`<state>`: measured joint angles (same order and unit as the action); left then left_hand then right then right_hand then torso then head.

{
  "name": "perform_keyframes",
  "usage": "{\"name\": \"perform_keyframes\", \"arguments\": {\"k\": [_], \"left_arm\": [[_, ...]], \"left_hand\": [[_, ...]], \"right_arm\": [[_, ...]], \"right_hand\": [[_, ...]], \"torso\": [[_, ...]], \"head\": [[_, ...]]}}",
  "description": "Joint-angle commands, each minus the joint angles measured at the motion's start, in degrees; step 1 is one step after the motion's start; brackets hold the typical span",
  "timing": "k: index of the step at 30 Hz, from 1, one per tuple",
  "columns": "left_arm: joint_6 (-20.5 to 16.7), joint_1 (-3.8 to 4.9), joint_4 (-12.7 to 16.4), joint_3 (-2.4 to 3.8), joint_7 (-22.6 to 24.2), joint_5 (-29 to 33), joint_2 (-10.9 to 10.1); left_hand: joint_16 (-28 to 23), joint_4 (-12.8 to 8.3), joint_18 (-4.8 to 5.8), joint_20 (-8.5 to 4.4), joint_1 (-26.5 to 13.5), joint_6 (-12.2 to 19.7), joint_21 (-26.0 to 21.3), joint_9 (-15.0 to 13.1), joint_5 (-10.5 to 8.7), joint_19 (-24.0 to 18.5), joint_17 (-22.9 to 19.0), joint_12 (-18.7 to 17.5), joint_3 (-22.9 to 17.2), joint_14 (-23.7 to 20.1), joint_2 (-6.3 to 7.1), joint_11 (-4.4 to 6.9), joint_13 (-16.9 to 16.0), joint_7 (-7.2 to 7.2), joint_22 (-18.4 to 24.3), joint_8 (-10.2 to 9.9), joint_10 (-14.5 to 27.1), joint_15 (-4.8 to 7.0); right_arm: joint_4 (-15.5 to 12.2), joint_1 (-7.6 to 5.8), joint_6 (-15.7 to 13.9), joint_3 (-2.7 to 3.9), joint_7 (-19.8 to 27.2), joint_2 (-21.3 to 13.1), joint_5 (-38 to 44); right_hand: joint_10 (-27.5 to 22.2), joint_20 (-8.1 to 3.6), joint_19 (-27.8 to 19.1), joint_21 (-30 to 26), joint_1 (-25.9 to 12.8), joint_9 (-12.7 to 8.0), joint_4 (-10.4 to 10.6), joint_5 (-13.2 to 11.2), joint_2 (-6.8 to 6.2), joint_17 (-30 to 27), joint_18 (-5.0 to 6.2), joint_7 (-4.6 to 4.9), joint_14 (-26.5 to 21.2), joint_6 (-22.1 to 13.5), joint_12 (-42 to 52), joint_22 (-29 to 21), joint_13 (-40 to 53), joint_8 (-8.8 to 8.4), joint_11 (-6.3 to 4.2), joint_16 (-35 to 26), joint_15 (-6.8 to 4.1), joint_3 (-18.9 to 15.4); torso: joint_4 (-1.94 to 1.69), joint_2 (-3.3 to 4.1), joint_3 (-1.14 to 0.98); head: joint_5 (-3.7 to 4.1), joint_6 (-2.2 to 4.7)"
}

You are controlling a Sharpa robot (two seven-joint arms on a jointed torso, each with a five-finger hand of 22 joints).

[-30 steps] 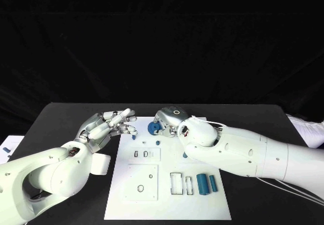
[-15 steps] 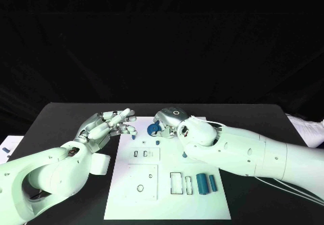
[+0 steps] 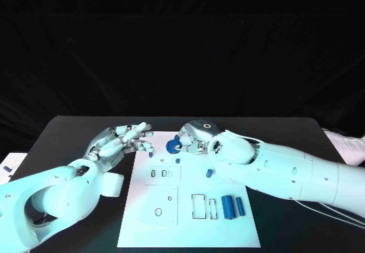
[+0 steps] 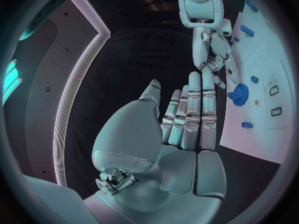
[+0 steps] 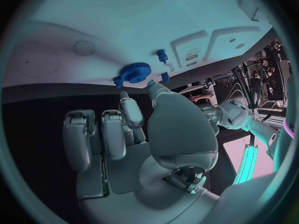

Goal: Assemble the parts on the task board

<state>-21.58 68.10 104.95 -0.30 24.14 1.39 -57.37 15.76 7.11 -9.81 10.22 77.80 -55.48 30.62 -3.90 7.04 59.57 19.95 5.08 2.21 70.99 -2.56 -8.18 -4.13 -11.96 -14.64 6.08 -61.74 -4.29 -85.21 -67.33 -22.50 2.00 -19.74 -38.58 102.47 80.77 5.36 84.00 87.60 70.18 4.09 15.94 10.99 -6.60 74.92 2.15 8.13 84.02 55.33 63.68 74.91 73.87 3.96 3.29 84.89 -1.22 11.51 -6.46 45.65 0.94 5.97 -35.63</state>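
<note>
Blue gear (image 3: pixel 173 143) at 9 o'clock of my right hand (image 3: pixel 194 138), nearer than left hand (image 3: pixel 122 141); left part open, right curled, holding nothing

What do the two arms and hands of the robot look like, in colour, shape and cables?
Both arms are thick, with smooth, rounded white shells. The left hand and the right hand are silver metal with segmented fingers and pale pads on the fingertips. The back of the right hand carries a small ring marking. A thin white cable loops along the right arm near its wrist.
</note>
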Motion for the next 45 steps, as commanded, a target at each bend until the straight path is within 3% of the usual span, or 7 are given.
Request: {"name": "perform_keyframes", "arguments": {"k": [1, 5, 8, 13, 21, 29, 45], "left_arm": [[1.1, 0.08, 0.0, 0.02, 0.3, 0.1, -0.1], [1.2, 0.08, 0.0, 0.02, 0.3, 0.1, -0.2], [1.2, 0.08, -0.2, -0.02, 0.4, 0.1, -0.1], [1.3, 0.05, -0.6, -0.18, 0.4, 0.3, 0.0], [1.4, 0.01, -1.1, -0.42, 0.4, 0.3, 0.4], [1.5, -0.03, -1.5, -0.5, 0.4, 0.3, 0.5], [1.5, -0.05, -1.8, -0.54, 0.4, 0.3, 0.6]], "left_hand": [[-0.2, -0.3, -0.54, 0.09, 0.1, -0.1, 0.3, 0.0, -0.15, -0.4, 0.1, -0.2, 0.1, 0.0, -0.46, -0.37, 0.0, -0.35, -0.1, -0.2, -0.1, -0.17], [-0.2, -0.3, -0.54, 0.09, 0.1, -0.1, 0.3, 0.0, -0.15, -0.4, 0.1, -0.2, 0.1, 0.0, -0.46, -0.37, 0.0, -0.35, -0.1, -0.2, -0.1, -0.17], [-0.2, -0.4, -0.54, 0.1, 0.1, -0.1, 0.3, 0.0, -0.14, -0.4, 0.1, -0.2, 0.1, 0.0, -0.47, -0.37, 0.0, -0.36, -0.1, -0.3, -0.1, -0.17], [-0.2, -0.4, -0.54, 0.1, 0.1, -0.1, 0.3, 0.0, -0.14, -0.4, 0.1, -0.2, 0.1, 0.0, -0.47, -0.37, 0.0, -0.36, -0.1, -0.3, -0.1, -0.17], [-0.2, -0.4, -0.54, 0.1, 0.1, -0.1, 0.3, 0.0, -0.14, -0.4, 0.1, -0.2, 0.1, 0.0, -0.47, -0.37, 0.0, -0.36, -0.1, -0.3, -0.1, -0.17], [-0.2, -0.4, -0.54, 0.1, 0.1, -0.1, 0.3, 0.0, -0.14, -0.4, 0.1, -0.2, 0.1, 0.0, -0.47, -0.37, 0.0, -0.36, -0.1, -0.3, -0.1, -0.17], [-0.2, -0.4, -0.54, 0.1, 0.1, -0.1, 0.3, 0.0, -0.14, -0.4, 0.1, -0.2, 0.1, 0.0, -0.47, -0.37, 0.0, -0.36, -0.1, -0.3, -0.1, -0.17]], "right_arm": [[-1.8, -0.26, -7.3, 0.28, 7.8, -2.9, -8.8], [-3.5, -0.79, -6.1, 0.53, 14.7, -7.5, -19.2], [-4.4, -1.07, -3.7, 0.65, 20.2, -12.0, -28.0], [-3.7, -0.97, -1.5, 0.69, 24.3, -16.2, -32.8], [-0.5, 0.76, -0.3, 0.69, 26.4, -19.6, -33.2], [1.9, 2.79, -0.2, 0.69, 26.7, -19.4, -32.0], [5.9, 3.72, 0.5, 0.69, 26.0, -16.9, -31.2]], "right_hand": [[0.1, 0.3, 2.1, 0.1, 2.4, -0.1, -0.7, -0.3, -0.24, 5.6, -0.91, 0.22, 4.1, -0.1, -0.3, 10.1, 0.0, -0.34, -0.03, 0.2, 0.41, 0.9], [0.4, 0.31, 1.8, -0.1, 7.0, -0.1, -3.5, -0.5, -0.65, 6.3, -0.84, 0.33, 4.2, 0.2, 1.2, 9.8, 1.0, -0.24, -0.02, 0.5, 0.41, 2.2], [1.1, 0.36, 1.8, -0.1, 9.4, -0.1, -5.5, 0.1, -1.14, 7.2, -0.84, 0.51, 4.4, 0.4, 3.5, 9.9, 2.5, -0.22, 0.11, 1.0, 0.52, 2.7], [1.3, 0.44, 1.8, -0.1, 9.5, -0.1, -6.1, 0.4, -1.71, 7.4, -0.85, 0.58, 4.4, 0.4, 4.4, 9.9, 3.2, -0.27, 0.21, 1.1, 0.63, 2.2], [1.4, 0.48, 1.9, 0.0, 9.6, -0.1, -6.3, 0.5, -1.92, 7.8, -0.88, 0.56, 4.5, 0.4, 4.8, 10.0, 3.4, -0.23, 0.21, 1.3, 0.65, 1.9], [1.4, 0.49, 1.9, 0.0, 9.6, -0.1, -6.3, 0.5, -1.93, 7.8, -0.89, 0.55, 4.5, 0.5, 4.8, 10.1, 3.4, -0.2, 0.2, 1.3, 0.65, 1.8], [1.5, 0.5, 2.0, 0.0, 9.7, -0.1, -6.4, 0.7, -1.41, 8.0, -0.9, 0.53, 4.5, 0.9, 5.1, 10.1, 3.7, -0.08, 0.19, 1.4, 0.64, 1.8]], "torso": [[0.32, -0.07, -0.03], [0.79, -0.19, -0.1], [1.3, -0.34, -0.32], [1.82, -0.47, -0.73], [2.07, -0.58, -1.22], [1.86, -0.56, -1.02], [1.83, -0.62, -0.88]], "head": [[0.15, 0.4], [0.27, 0.63], [0.42, 0.91], [0.61, 0.99], [1.04, 1.04], [1.06, 0.89], [0.9, 0.41]]}}
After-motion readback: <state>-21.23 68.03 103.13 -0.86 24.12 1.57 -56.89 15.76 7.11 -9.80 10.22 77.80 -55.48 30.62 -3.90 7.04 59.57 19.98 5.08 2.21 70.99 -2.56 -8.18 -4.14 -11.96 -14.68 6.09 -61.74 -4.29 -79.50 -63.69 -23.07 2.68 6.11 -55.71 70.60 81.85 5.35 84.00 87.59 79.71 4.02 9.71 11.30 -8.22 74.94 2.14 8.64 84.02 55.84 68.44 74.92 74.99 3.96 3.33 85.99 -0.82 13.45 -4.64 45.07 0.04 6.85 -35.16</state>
